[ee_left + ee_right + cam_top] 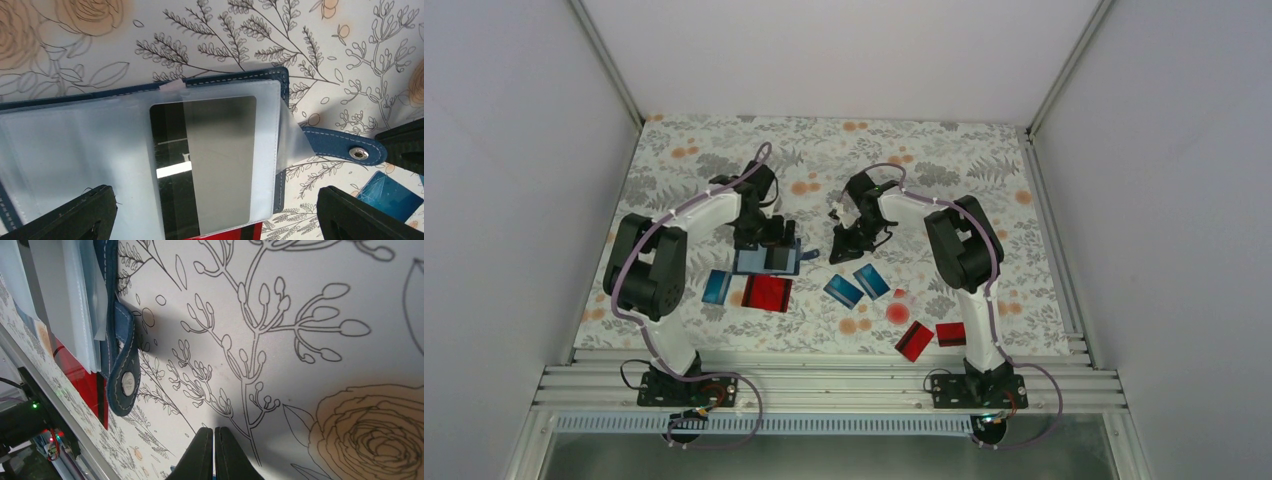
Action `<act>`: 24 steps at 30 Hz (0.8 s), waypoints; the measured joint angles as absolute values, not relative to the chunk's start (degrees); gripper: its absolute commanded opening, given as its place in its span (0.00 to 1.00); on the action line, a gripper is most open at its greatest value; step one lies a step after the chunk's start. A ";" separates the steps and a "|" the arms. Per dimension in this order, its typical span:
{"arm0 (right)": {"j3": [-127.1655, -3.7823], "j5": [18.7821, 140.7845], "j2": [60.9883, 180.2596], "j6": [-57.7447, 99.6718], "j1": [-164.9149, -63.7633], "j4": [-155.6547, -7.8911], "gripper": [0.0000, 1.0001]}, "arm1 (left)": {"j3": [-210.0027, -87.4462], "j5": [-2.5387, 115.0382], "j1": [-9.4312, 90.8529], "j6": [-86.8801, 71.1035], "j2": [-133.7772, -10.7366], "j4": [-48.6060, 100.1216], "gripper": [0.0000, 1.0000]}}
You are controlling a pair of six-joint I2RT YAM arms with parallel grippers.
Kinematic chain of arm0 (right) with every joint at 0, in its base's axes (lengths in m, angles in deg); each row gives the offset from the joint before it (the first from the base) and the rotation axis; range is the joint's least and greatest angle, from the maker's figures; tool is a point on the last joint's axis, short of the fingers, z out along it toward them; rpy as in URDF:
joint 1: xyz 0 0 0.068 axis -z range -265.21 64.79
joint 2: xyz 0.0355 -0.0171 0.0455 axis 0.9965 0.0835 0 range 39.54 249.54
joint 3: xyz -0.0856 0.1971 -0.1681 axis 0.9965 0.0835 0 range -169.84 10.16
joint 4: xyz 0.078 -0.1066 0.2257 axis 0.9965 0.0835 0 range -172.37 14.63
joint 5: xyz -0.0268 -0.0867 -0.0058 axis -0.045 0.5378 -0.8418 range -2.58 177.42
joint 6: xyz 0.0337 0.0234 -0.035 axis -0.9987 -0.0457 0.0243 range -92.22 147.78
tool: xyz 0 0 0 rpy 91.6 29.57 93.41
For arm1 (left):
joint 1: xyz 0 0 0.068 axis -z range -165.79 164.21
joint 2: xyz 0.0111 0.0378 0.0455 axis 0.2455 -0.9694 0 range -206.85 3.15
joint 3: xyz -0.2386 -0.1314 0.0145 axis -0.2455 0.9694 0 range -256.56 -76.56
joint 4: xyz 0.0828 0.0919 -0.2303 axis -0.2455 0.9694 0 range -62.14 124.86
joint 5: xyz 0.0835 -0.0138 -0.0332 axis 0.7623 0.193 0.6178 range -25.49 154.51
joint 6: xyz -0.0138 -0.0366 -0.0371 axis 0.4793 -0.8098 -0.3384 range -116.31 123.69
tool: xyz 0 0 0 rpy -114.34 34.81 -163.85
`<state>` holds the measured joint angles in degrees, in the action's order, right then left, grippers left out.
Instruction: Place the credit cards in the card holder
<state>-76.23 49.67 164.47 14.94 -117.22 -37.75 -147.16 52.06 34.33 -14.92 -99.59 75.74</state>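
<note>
Top external view: the card holder (767,260) is lying open on the floral tablecloth (984,170), its near edge overlapping a red card (767,293). The left gripper (769,238) is hovering above it, jaws spread wide and holding nothing. A black card (202,165) is sitting inside a clear sleeve (75,150). The right gripper (852,243) is pointing at bare cloth beside the holder's snap tab (122,375), fingers pressed together on nothing. Other credit cards (844,291) are lying loose nearby.

- The navy card holder (235,80) lay open and flat beneath the left claw (212,215), with a dark card (220,150) partly under its clear sleeve.
- Loose red cards (767,292) and blue cards (843,290) lay flat near that claw.
</note>
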 measured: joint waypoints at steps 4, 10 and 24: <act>-76.23 49.67 164.47 14.02 -117.22 -37.94 0.04 | -146.40 50.49 34.35 -14.61 -99.68 74.97 1.00; -76.19 49.64 164.47 12.88 -117.33 -38.40 0.05 | -146.40 49.20 34.33 -13.43 -100.68 74.10 1.00; -75.31 49.05 164.29 11.81 -117.35 -40.61 0.04 | -146.40 48.35 35.40 -12.19 -101.80 74.19 1.00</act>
